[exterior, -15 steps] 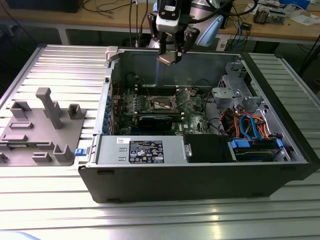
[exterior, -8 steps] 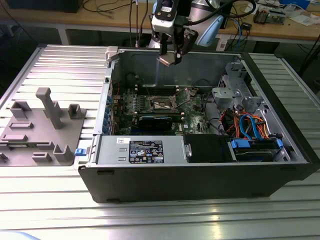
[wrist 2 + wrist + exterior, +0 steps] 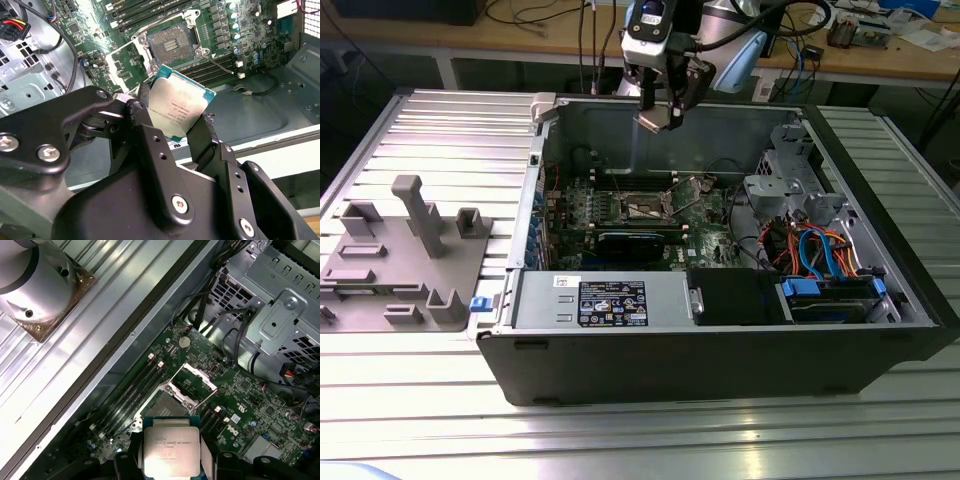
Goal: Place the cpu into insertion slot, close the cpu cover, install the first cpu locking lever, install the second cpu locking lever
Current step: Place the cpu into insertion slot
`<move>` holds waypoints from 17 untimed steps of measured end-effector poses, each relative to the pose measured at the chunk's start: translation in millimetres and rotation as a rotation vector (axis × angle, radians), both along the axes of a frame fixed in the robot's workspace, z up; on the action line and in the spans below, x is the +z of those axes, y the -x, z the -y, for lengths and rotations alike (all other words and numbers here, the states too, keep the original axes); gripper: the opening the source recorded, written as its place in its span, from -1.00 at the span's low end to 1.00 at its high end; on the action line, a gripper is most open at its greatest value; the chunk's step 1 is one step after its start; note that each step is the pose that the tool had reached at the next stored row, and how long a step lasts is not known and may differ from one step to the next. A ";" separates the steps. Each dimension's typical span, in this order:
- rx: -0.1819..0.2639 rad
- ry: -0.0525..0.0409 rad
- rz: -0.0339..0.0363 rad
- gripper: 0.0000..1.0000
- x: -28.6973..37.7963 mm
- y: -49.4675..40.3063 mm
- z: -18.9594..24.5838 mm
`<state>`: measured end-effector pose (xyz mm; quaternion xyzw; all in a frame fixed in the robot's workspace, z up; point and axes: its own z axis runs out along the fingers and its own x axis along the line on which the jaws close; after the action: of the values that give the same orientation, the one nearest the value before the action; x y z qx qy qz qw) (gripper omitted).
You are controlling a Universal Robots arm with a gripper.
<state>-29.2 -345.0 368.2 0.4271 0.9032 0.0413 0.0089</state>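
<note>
Slatted aluminium bench [image 3: 440,420] at the near edge; grey fixture tray [image 3: 400,250] sits on it toward the exterior view's left. Computer case [image 3: 720,350] lies open on the bench, power supply [image 3: 600,300] along its near wall. Beyond that, green board [image 3: 705,215] on the case floor, with the insertion slot [image 3: 648,208] near the board's middle: dark, uncovered, nothing seated in it. The cpu cover [image 3: 181,394] stands raised at one edge of the slot, so the way in is open. Risks as I judge them: the chip is pinched by two opposite edges alone and sits tilted in the second wrist view, so a skewed or rotated descent could land it on the slot's rim and hurt the contacts. A weak pinch could let it slip, and the raised cover close by could catch a finger. Farthest, above the case's far wall, the gripper [image 3: 660,115] hangs well apart from the slot. Its fingers [image 3: 204,132] are drawn in narrow and clamped on the cpu [image 3: 180,107], silver top showing in both wrist views.
</note>
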 end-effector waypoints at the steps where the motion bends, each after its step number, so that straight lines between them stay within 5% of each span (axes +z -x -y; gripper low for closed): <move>1: -0.001 0.0001 -0.0001 0.08 -0.1 0.0 0.0; 17: -0.019 0.0000 -0.0020 0.08 -2.0 0.0 0.0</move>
<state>-29.2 -345.0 366.3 0.4357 0.8991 0.0408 0.0084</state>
